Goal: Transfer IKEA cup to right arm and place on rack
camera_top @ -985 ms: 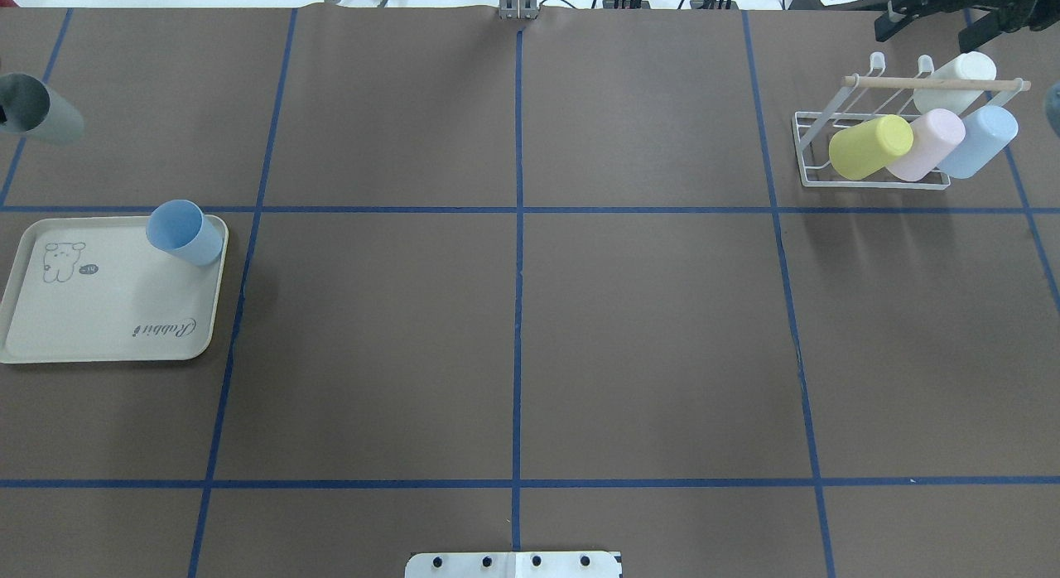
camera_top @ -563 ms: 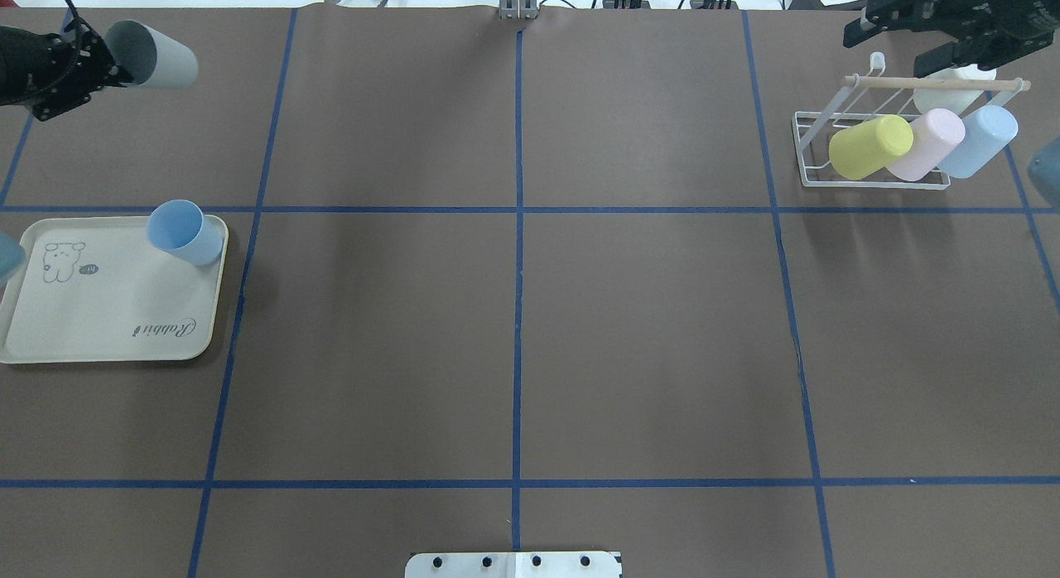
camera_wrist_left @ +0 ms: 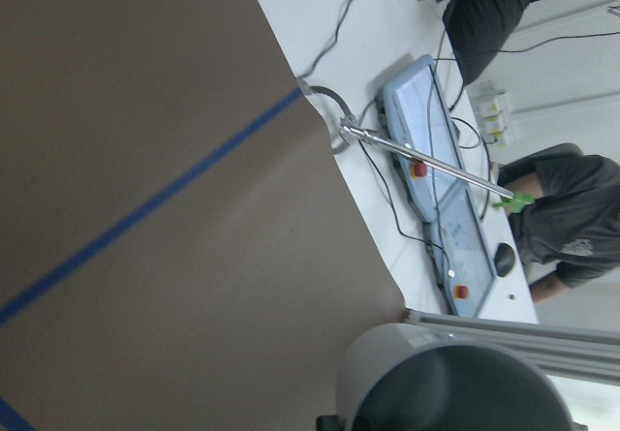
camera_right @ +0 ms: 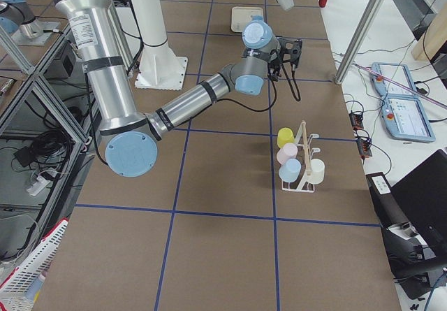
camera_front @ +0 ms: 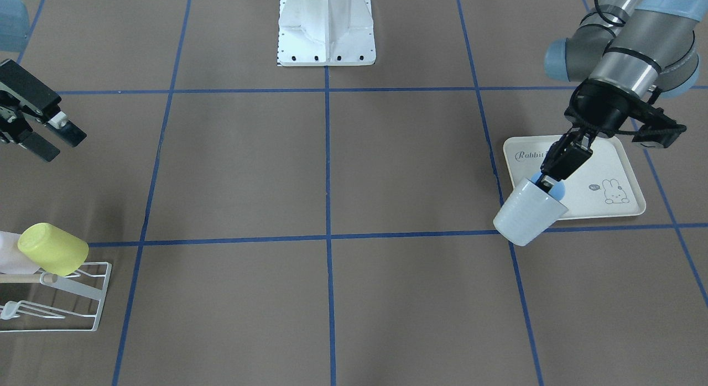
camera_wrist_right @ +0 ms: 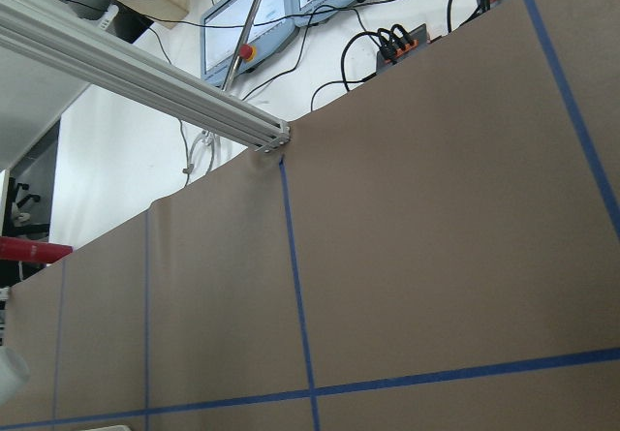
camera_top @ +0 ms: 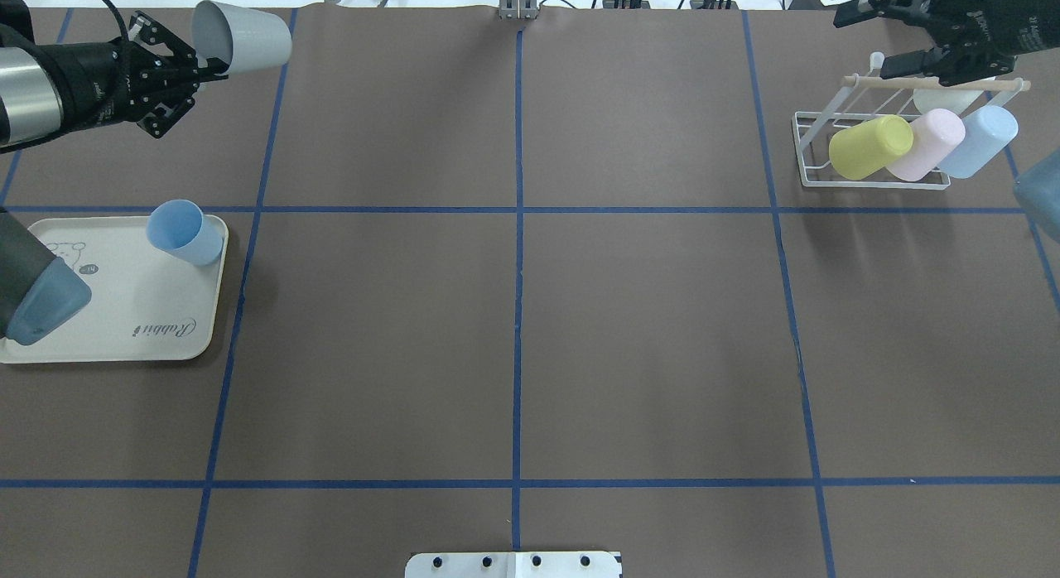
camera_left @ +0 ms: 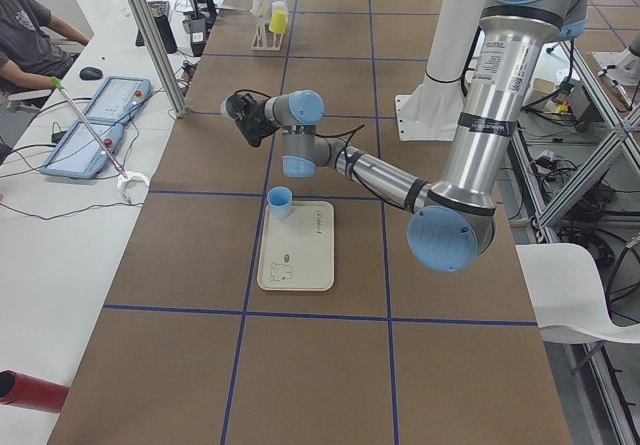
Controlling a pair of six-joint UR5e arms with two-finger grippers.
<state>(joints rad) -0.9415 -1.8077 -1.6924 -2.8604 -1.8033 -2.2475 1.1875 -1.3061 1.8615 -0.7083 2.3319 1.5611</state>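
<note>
In the overhead view, the left gripper (camera_top: 207, 66) sits in the upper left of the frame. Its fingers are pinched on the rim of the pale grey IKEA cup (camera_top: 246, 36). The cup is held above the table on its side, mouth toward the gripper and base pointing right. Below it, a blue cup (camera_top: 178, 232) stands in the upper right corner of the cream rabbit-printed tray (camera_top: 124, 329).

In the upper right of the frame, the right gripper (camera_top: 882, 40) hovers by the far side of the white wire rack (camera_top: 799, 147), its fingers spread apart with nothing between them. The rack carries a yellow cup (camera_top: 869, 146), a pink cup (camera_top: 932, 143) and a light blue cup (camera_top: 981, 139) side by side. A white cup (camera_top: 944, 100) sits behind them, partly hidden by the gripper and the wooden dowel (camera_top: 1006, 85).
</note>
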